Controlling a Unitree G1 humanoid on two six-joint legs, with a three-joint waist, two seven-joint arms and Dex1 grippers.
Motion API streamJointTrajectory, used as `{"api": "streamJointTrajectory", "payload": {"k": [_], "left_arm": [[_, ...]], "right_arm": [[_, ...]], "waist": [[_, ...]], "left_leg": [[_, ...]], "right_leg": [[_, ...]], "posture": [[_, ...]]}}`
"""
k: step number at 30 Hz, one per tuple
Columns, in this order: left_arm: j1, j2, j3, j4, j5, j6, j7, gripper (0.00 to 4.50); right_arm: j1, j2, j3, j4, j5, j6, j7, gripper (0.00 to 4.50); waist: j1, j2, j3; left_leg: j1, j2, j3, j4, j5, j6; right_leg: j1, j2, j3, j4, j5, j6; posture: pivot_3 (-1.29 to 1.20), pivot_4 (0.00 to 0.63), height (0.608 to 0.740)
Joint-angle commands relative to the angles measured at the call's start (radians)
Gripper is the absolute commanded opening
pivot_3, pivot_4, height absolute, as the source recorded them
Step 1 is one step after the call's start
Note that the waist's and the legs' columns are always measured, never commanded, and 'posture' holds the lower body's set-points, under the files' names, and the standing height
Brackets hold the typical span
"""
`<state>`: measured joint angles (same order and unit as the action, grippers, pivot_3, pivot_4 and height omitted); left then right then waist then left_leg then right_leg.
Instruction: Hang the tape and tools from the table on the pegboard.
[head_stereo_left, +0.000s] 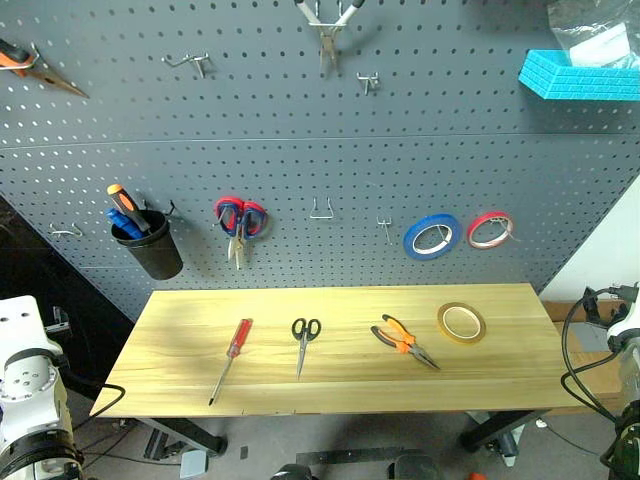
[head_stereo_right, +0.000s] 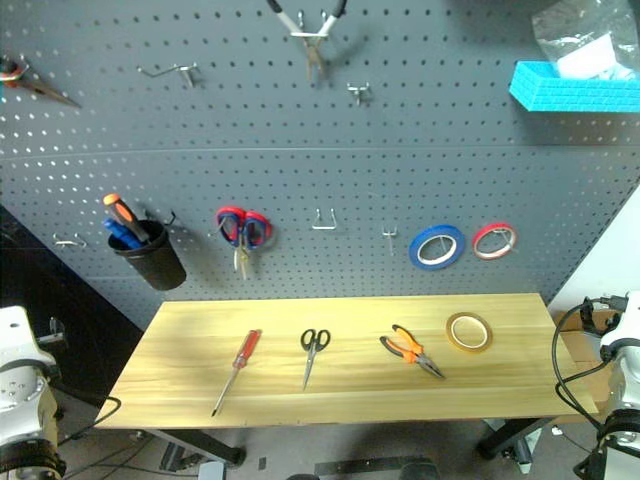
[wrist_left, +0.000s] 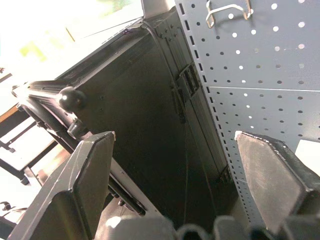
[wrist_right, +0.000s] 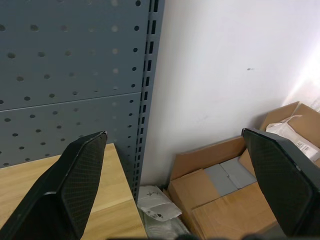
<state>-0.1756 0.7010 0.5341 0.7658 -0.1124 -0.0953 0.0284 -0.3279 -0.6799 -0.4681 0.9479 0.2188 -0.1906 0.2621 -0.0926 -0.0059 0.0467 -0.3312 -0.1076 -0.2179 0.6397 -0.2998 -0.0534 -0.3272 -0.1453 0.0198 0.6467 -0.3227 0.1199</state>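
1. Left eye view: on the table (head_stereo_left: 190, 345), the screwdriver (head_stereo_left: 231, 359), black scissors (head_stereo_left: 304, 342), pliers (head_stereo_left: 404, 342) and yellow tape (head_stereo_left: 461, 322) lie in a row from 9 to 3 o'clock.
2. Pegboard (head_stereo_left: 300, 150) stands behind at 12, some hooks free.
3. Left gripper (wrist_left: 175, 170) is spread wide, holding nothing.
4. Right gripper (wrist_right: 175, 170): same deal, wide open and empty.

tape (head_stereo_left: 461, 323) yellow | pegboard (head_stereo_left: 300, 150) dark grey, dotted | table (head_stereo_left: 340, 385) light wood

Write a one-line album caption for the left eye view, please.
Screwdriver, scissors, pliers and yellow tape wait on the table below the pegboard.
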Motion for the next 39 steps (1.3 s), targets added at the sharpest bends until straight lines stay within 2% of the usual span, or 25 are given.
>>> {"api": "streamJointTrajectory", "payload": {"k": [1, 9, 13, 17, 21, 26, 28, 31, 34, 39], "left_arm": [[0.007, 0.03, -0.004, -0.016, 0.015, -0.046, 0.002, 4.14], [0.021, 0.029, -0.004, -0.012, 0.019, -0.041, 0.011, 4.14], [0.036, 0.013, 0.008, -0.057, -0.021, -0.045, -0.041, 4.14], [0.069, -0.001, -0.002, -0.174, -0.053, -0.032, -0.105, 4.14], [0.117, -0.039, -0.029, -0.378, -0.128, 0.076, -0.219, 4.14], [0.198, -0.084, -0.158, -0.688, -0.151, 0.24, -0.325, 4.14], [0.208, -0.1, -0.192, -0.762, -0.168, 0.28, -0.363, 4.14], [0.195, -0.113, -0.252, -0.844, -0.198, 0.327, -0.436, 4.14], [0.177, -0.084, -0.317, -0.893, -0.194, 0.376, -0.516, 4.14], [0.138, -0.012, -0.463, -1.011, -0.265, 0.46, -0.77, 4.14]], "right_arm": [[-0.023, -0.014, -0.001, -0.02, 0.006, -0.014, 0.008, 4.5], [-0.018, -0.017, 0.001, -0.022, 0.004, -0.013, 0.016, 4.5], [-0.008, -0.012, 0.01, -0.043, 0.01, 0.004, 0.062, 4.5], [0.023, 0.0, 0.042, -0.11, 0.012, 0.026, 0.136, 4.5], [0.099, 0.011, 0.094, -0.252, 0.024, 0.092, 0.257, 4.5], [0.246, -0.004, 0.189, -0.556, 0.02, 0.202, 0.39, 4.5], [0.277, -0.011, 0.209, -0.64, 0.017, 0.257, 0.405, 4.5], [0.311, -0.017, 0.239, -0.772, 0.007, 0.355, 0.405, 4.5], [0.329, -0.02, 0.268, -0.885, -0.005, 0.437, 0.399, 4.5], [0.309, -0.035, 0.341, -1.006, -0.022, 0.611, 0.401, 4.5]], "waist": [[0.004, 0.0, 0.0], [0.012, -0.001, 0.0], [0.012, -0.001, 0.001], [0.012, -0.002, 0.003], [0.019, -0.002, 0.006], [0.037, 0.002, 0.027], [0.044, 0.006, 0.04], [0.051, 0.005, 0.061], [0.057, 0.007, 0.079], [0.059, 0.006, 0.117]], "left_leg": [[0.0, 0.0, 0.0, 0.0, 0.0, 0.0], [-0.001, 0.0, 0.001, -0.001, 0.0, 0.0], [-0.001, 0.0, 0.001, -0.002, 0.0, 0.0], [-0.002, 0.001, 0.002, -0.003, 0.0, 0.0], [-0.005, 0.002, 0.002, -0.003, 0.0, 0.0], [-0.009, 0.002, 0.003, -0.002, 0.0, 0.0], [-0.015, 0.002, 0.003, 0.001, 0.0, 0.0], [-0.018, 0.002, 0.004, 0.004, 0.0, 0.0], [-0.022, 0.004, 0.004, 0.004, 0.0, 0.0], [-0.034, 0.013, 0.008, 0.005, 0.003, -0.005]], "right_leg": [[0.0, 0.0, 0.0, 0.0, 0.0, 0.0], [-0.001, 0.0, 0.001, 0.0, 0.0, 0.0], [-0.002, 0.0, 0.001, 0.0, 0.0, 0.0], [-0.005, 0.001, 0.003, 0.0, 0.0, 0.0], [-0.007, 0.001, 0.003, 0.0, 0.0, 0.0], [-0.01, 0.001, 0.003, 0.0, 0.0, 0.0], [-0.011, 0.001, 0.002, 0.001, 0.0, -0.001], [-0.015, 0.002, 0.002, 0.003, 0.002, -0.001], [-0.016, 0.004, 0.001, 0.002, 0.003, -0.003], [-0.026, 0.011, -0.001, 0.002, 0.006, -0.008]], "posture": [[0.0, 0.035, 0.74], [0.0, 0.039, 0.74], [0.01, 0.045, 0.74], [0.01, 0.057, 0.74], [0.01, 0.068, 0.74], [0.0, 0.108, 0.74], [0.0, 0.12, 0.74], [-0.02, 0.154, 0.74], [-0.03, 0.173, 0.74], [-0.06, 0.22, 0.74]]}}
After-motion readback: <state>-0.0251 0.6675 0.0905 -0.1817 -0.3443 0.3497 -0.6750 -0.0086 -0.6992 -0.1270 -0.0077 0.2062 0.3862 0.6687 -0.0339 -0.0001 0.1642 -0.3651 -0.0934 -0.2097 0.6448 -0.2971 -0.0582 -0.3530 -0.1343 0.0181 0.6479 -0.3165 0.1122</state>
